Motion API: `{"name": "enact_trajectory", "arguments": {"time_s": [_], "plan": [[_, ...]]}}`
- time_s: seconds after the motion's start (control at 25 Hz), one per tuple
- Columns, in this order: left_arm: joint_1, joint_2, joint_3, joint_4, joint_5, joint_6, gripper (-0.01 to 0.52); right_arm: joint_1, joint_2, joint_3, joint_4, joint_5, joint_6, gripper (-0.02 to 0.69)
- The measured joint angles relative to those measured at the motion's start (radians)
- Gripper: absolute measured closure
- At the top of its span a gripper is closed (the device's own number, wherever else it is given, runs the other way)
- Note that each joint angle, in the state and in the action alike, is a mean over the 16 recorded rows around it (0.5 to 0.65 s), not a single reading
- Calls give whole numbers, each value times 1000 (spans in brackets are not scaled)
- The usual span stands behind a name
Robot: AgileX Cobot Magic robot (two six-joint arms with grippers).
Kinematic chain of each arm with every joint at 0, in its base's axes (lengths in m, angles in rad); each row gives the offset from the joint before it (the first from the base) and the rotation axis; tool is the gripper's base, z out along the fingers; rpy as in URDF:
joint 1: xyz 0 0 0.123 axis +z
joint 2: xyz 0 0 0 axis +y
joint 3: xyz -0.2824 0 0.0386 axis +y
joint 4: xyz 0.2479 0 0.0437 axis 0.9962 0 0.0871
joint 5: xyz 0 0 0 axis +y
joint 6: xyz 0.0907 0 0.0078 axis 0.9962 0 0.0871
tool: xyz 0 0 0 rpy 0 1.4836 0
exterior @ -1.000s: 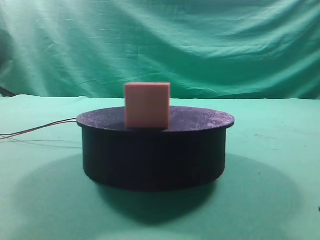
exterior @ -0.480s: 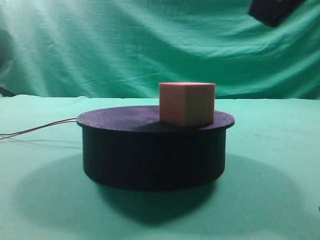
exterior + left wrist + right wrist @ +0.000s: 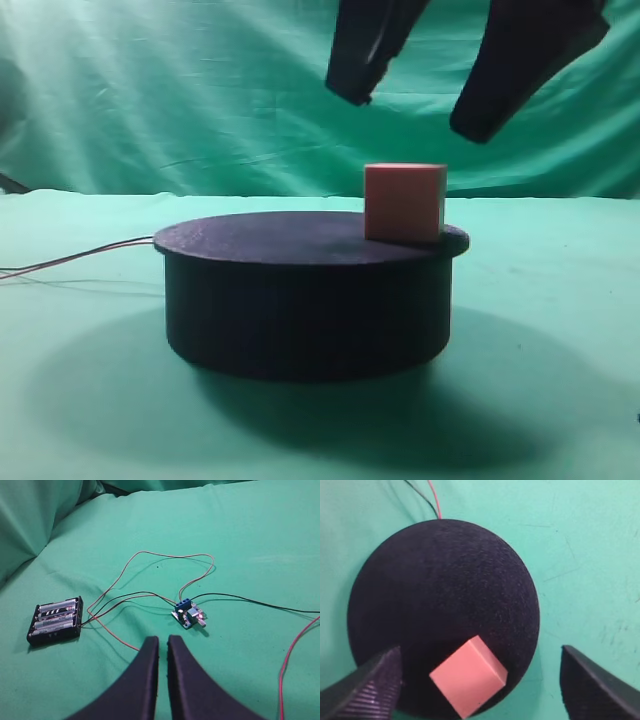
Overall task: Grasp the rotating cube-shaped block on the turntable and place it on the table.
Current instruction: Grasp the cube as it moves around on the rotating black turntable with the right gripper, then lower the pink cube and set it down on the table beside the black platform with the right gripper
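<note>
The pinkish-salmon cube-shaped block [image 3: 404,203] stands on the right edge of the black turntable [image 3: 300,300]. My right gripper [image 3: 412,115] hangs open just above the block, one dark finger on each side and clear of it. In the right wrist view the block [image 3: 468,675] lies near the disc's [image 3: 440,590] near rim, between the spread fingers of the right gripper [image 3: 480,652]. My left gripper [image 3: 163,640] is shut and empty over the green table [image 3: 250,540], away from the turntable.
Red and black wires [image 3: 80,258] run left off the turntable. In the left wrist view a black battery holder [image 3: 55,621], a small circuit board [image 3: 188,615] and looping wires [image 3: 150,555] lie on the cloth. A green draped backdrop [image 3: 200,90] stands behind.
The block has ridden the turning disc from the middle to the right edge. My right gripper has come down from the top of view and now hangs open above it.
</note>
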Motion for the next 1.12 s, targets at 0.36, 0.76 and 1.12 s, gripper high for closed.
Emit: {"name": "enact_trajectory", "arguments": {"time_s": [0.36,0.76,1.12], "plan": [[0,0,0,0,0,0,514,0,26,-71,-205,31,199,353],[0,0,0,0,0,0,514,-63,-103,-48,-424,101,436,434],[0,0,0,0,0,0,514,-148,-128,181,-314,-7,436,417]]}}
